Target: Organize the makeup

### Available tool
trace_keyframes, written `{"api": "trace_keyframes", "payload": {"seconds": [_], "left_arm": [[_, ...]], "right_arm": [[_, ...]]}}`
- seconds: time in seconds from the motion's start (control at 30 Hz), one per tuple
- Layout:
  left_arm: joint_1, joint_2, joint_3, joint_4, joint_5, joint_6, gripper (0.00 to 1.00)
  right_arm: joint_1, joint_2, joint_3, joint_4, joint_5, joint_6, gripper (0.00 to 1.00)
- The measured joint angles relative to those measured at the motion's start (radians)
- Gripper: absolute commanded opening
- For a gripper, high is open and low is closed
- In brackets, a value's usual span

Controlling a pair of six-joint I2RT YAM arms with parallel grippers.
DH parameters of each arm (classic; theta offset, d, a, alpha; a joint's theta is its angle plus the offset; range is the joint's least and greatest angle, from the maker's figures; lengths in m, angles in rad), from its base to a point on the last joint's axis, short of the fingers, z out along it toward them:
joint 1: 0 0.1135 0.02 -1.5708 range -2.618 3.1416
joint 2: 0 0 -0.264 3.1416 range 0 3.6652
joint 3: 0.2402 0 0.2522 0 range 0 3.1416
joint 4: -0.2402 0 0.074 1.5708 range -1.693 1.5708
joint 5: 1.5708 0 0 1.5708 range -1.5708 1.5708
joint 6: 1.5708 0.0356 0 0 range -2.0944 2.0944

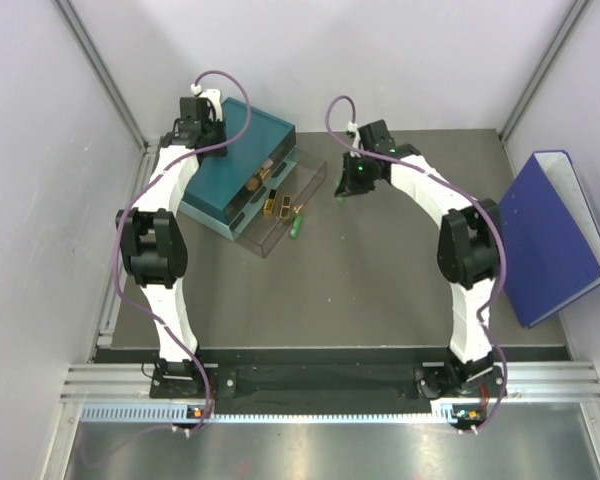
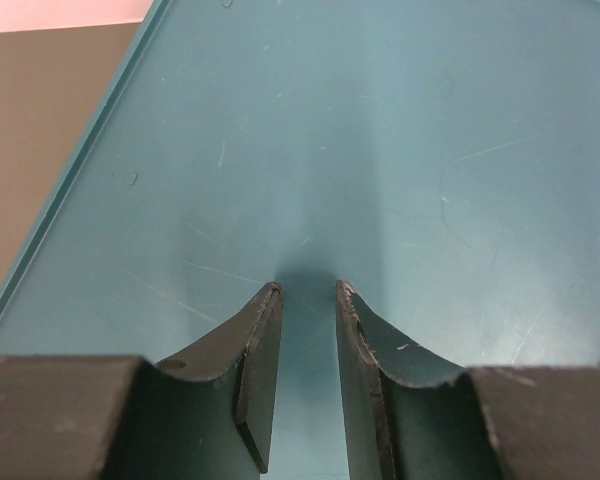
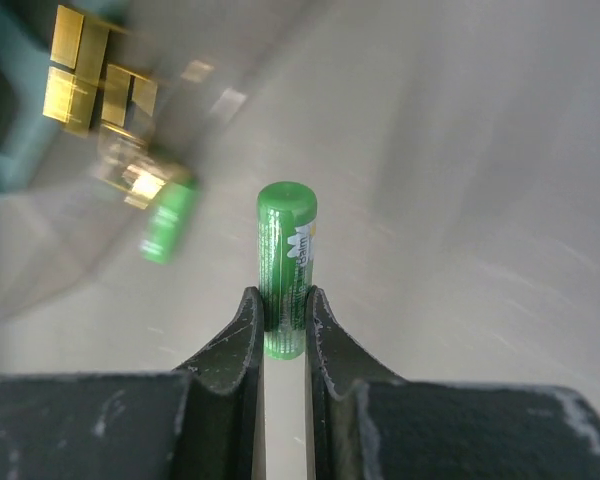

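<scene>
- Right claw (image 3: 283,295): closed on a green stick (image 3: 286,240), gripping it near its lower end, one finger on each side.
- Held green stick: a bright green cylinder with a rounded cap at its far end. A white label with small print runs along one side; the print is too small to read. It points away from the wrist camera and hangs above the bare grey surface (image 1: 360,290), touching nothing but the fingers.
- Second green stick (image 1: 296,222): same colour, lying flat at the right wall of the clear drawer (image 1: 315,180). Whether it is inside or just outside the wall cannot be told. It is blurred in the right wrist view.
- Gold pieces (image 1: 277,206): shiny rectangular cases lying together inside the clear drawer, close to the second green stick.
- Clear drawer: pulled out from the teal box (image 1: 250,130), towards the middle of the surface.
- Left claw (image 2: 308,290): fingers slightly parted, nothing between them, tips close above the scratched lid of the teal box. Contact with the lid cannot be told.
- Blue binder (image 1: 555,235): lies at the right edge of the surface, well apart from the makeup.
</scene>
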State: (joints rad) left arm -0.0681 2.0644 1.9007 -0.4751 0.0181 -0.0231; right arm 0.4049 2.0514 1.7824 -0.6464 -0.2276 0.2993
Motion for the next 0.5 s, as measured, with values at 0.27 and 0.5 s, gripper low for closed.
{"api": "trace_keyframes", "payload": {"seconds": [0.27, 0.5], "left_arm": [[0.000, 0.004, 0.009, -0.010, 0.002, 0.000, 0.33], [0.000, 0.004, 0.008, -0.011, 0.002, 0.000, 0.33]], "right_arm": [[0.087, 0.210, 0.243, 0.080, -0.185, 0.120, 0.02], [0.134, 0.309, 0.347, 0.150, -0.306, 0.209, 0.31]]}}
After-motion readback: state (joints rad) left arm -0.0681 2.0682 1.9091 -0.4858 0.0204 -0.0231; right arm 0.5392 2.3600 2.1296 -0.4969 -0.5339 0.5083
